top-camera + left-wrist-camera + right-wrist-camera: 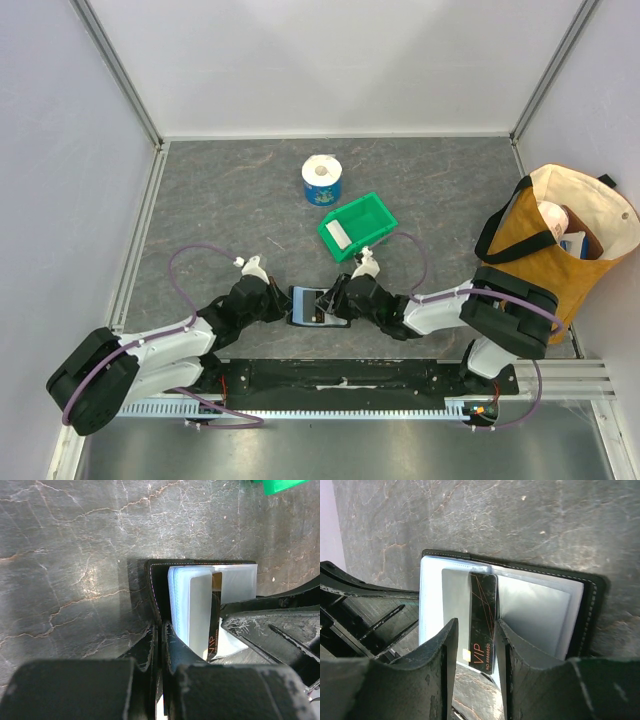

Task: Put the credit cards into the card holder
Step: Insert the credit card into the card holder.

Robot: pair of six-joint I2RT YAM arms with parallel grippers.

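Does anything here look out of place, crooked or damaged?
The black plastic VIP card, between the right gripper's parted fingers, sits only partly inside a clear pocket of the open black folding wallet; its near end sticks out. The left gripper clamps the wallet's edge. Nothing looks spilled or damaged.

The grey stone-look tabletop is matt, veined and faintly rough. The black leather-look card holder looks smooth, with pale stitching. Its clear plastic sleeves are cloudy and softly glossy. The glossy black plastic card bears orange print. The right gripper has black plastic fingers — matt and scuffed.
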